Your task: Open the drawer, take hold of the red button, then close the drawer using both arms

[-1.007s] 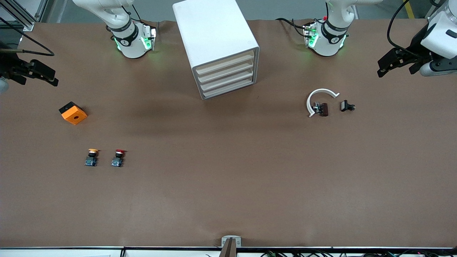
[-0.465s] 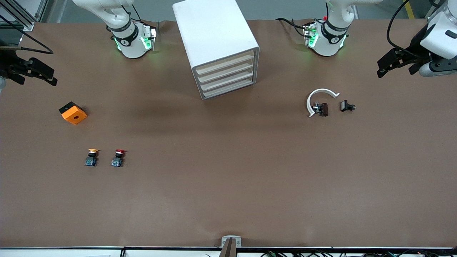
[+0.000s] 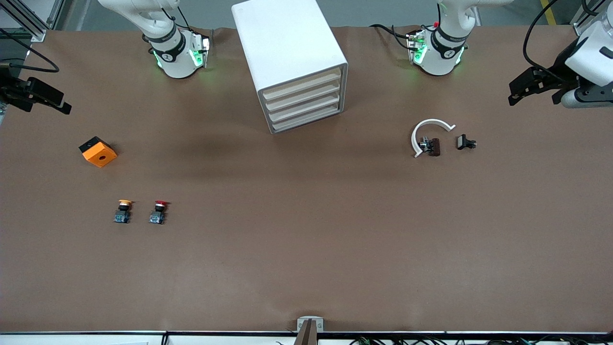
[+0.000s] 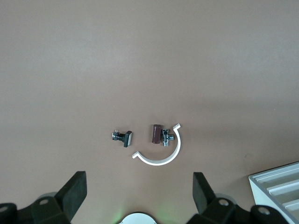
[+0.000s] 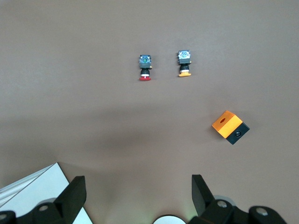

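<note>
The button (image 3: pixel 158 212), with a red cap and blue base, lies on the brown table toward the right arm's end; it also shows in the right wrist view (image 5: pixel 145 67). The white drawer cabinet (image 3: pixel 292 62) stands between the arm bases with its several drawers (image 3: pixel 304 103) all shut. My right gripper (image 3: pixel 43 103) hangs open and empty over the table's edge at the right arm's end; in the right wrist view (image 5: pixel 138 189) nothing is between its fingers. My left gripper (image 3: pixel 534 96) hangs open and empty over the left arm's end; in the left wrist view (image 4: pixel 139 186) it is likewise empty.
An orange-capped button (image 3: pixel 123 211) lies beside the red one. An orange cube with a hole (image 3: pixel 98 152) lies farther from the front camera than both. A white C-shaped ring (image 3: pixel 428 132), a brown part (image 3: pixel 434 146) and a small black part (image 3: pixel 465 142) lie toward the left arm's end.
Both grippers have drifted slightly outward toward their ends of the table. Nothing on the table has moved.
</note>
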Tool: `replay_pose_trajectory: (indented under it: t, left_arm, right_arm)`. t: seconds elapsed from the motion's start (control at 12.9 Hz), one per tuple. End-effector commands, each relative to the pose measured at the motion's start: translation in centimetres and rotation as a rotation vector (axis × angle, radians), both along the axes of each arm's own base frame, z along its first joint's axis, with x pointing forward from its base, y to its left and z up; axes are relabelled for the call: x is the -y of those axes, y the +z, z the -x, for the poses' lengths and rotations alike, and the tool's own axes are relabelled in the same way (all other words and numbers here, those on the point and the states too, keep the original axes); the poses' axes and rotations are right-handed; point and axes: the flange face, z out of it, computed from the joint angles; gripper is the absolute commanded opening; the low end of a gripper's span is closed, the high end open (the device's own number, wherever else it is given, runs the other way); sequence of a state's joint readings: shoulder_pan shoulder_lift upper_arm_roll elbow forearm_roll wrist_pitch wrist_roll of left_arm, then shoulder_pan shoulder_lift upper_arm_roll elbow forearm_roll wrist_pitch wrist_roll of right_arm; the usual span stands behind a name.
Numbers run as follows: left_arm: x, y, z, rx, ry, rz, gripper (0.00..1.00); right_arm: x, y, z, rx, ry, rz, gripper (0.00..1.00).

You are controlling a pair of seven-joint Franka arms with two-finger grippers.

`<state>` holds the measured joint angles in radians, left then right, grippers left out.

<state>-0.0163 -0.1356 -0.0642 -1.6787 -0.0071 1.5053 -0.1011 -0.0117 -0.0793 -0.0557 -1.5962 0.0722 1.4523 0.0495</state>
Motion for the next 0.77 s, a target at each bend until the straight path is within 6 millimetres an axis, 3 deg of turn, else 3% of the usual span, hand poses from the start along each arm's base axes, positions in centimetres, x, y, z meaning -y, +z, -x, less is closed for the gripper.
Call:
replay_pose_trajectory:
  t: [0.0, 0.7]
  left_arm:
    - [-0.5, 1.4, 0.4, 0.008, -0.010, 0.001, 1.00]
    - [-0.6, 2.0, 0.0, 0.021, -0.001, 0.003, 1.00]
  right_arm:
    - [-0.9, 0.3, 1.6, 0.017, 0.016, 0.043, 1.00]
    - [0.5, -0.1, 2.1, 0.035, 0.000, 0.046, 1.00]
